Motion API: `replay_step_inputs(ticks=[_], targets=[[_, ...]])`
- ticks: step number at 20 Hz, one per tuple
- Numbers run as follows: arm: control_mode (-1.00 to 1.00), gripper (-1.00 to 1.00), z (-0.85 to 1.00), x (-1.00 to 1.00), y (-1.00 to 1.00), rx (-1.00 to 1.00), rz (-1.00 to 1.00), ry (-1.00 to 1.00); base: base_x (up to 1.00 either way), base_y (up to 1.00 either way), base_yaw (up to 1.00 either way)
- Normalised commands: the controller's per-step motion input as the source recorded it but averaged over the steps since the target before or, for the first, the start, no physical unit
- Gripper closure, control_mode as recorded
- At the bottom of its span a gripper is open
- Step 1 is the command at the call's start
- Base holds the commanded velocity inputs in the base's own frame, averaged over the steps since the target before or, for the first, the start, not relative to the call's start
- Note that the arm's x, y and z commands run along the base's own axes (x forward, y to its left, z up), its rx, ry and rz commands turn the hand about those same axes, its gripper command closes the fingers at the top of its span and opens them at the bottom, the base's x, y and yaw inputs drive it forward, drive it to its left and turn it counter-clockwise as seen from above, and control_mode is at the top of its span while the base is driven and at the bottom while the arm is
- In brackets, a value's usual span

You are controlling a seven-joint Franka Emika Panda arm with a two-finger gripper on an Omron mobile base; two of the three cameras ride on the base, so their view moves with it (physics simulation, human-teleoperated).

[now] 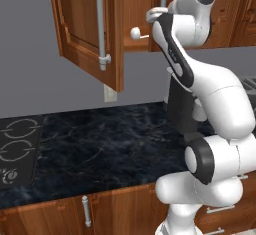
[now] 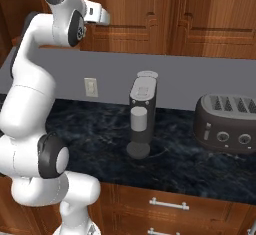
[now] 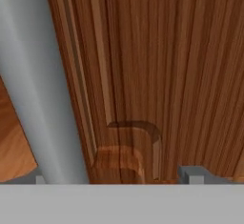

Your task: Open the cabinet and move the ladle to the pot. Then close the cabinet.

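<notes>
- Kitchen wall of reddish-brown wood: the small whitish ball-headed ladle (image 1: 136, 33) lies on the bottom shelf of the two-door wall cabinet (image 1: 80, 24), whose left door hangs open.
- Right door looks shut; judging by this, opening is half done.
- Claw (image 3: 119, 178) gapes wide, empty, against that door beside its silver bar handle (image 3: 38, 85); the ladle lies just left of it.
- Next: close around the bar and pull.

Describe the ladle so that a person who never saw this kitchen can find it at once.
Look at the reddish-brown wall cabinet above the dark counter; its left door hangs open. At the cabinet's bottom edge, just right of that door, lies the ladle. It is small and whitish, with a ball-like head and thin handle, far smaller than the long silver door handle.
</notes>
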Motion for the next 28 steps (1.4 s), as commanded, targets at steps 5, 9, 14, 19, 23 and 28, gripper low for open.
replay_step_inputs(ticks=[5,9,14,19,23,28], targets=[[-1.00,1.00,0.09,0.11,-0.84,-0.08,-0.05,-0.08,0.00,0.00,0.00],[-1.00,1.00,0.20,-0.29,-1.00,-0.09,-0.06,-0.11,0.00,0.00,0.00],[-1.00,1.00,0.19,-0.75,-1.00,-0.02,-0.04,-0.04,0.00,0.00,0.00],[-1.00,1.00,0.21,-0.98,-1.00,0.01,-0.03,0.00,0.00,0.00,0.00],[-1.00,1.00,0.09,-1.00,-1.00,0.01,-0.01,0.00,0.00,0.00,0.00],[-1.00,1.00,0.00,-1.00,-1.00,0.00,0.00,0.00,0.00,0.00,0.00]])
